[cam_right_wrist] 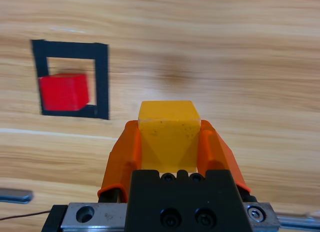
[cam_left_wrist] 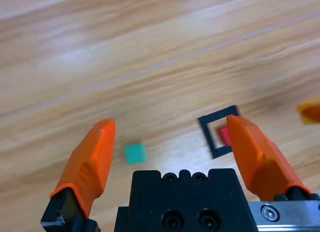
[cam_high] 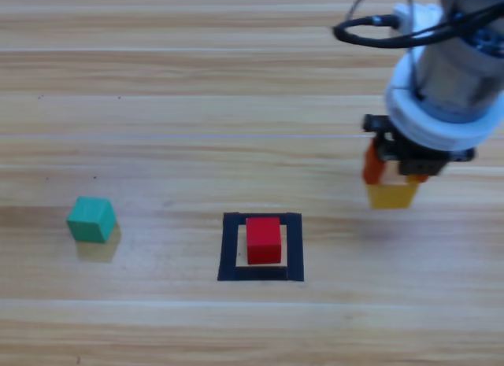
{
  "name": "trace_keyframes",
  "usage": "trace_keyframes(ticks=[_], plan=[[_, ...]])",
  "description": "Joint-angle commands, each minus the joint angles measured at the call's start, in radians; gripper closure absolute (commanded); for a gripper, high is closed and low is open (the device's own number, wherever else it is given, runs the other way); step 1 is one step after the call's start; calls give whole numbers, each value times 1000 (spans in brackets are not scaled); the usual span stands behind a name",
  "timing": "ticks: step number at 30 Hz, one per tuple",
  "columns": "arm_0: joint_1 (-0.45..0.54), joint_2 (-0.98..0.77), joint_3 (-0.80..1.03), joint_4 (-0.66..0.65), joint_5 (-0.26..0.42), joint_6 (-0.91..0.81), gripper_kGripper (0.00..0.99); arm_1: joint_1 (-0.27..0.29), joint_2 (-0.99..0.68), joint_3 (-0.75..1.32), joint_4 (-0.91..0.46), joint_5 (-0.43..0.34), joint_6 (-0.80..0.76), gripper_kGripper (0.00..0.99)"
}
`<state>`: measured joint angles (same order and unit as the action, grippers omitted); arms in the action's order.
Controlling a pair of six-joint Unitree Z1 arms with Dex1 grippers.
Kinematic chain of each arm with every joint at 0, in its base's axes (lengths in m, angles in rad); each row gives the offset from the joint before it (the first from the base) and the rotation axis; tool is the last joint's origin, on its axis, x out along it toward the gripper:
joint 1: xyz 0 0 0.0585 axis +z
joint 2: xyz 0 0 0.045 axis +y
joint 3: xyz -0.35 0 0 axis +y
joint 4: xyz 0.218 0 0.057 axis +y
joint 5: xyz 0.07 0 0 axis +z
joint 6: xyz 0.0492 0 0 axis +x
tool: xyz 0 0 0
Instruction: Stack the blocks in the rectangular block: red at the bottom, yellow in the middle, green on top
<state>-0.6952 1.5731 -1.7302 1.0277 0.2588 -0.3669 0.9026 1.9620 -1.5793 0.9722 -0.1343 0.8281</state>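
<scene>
The red cube (cam_high: pixel 264 239) sits inside the black tape square (cam_high: pixel 231 248) near the table's front middle; both show in the right wrist view too, red cube (cam_right_wrist: pixel 63 91) in the tape square (cam_right_wrist: pixel 102 77). My right gripper (cam_high: pixel 395 173) is to the right of the square, above the table, shut on the yellow cube (cam_high: pixel 391 194), which shows between its jaws (cam_right_wrist: pixel 167 132). The green cube (cam_high: pixel 91 219) lies far left on the wood. The left gripper (cam_left_wrist: pixel 170 142) is out of the high view, open and high above the table, looking down on the green cube (cam_left_wrist: pixel 135 153) and tape square (cam_left_wrist: pixel 210 127).
Bare wooden table surrounds the square. The right arm's grey body and black cable (cam_high: pixel 378 27) fill the top right corner of the high view.
</scene>
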Motion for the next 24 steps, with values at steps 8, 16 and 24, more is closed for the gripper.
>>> trace_keyframes(ticks=[8,16,24], plan=[[91,-173,276,-81,-66,218,0,151,285,-301,126,-16,69,895],[91,-176,334,-81,-69,209,0,182,356,-429,178,-24,86,895],[92,-166,354,-92,-82,209,0,182,400,-478,184,-24,83,895]])
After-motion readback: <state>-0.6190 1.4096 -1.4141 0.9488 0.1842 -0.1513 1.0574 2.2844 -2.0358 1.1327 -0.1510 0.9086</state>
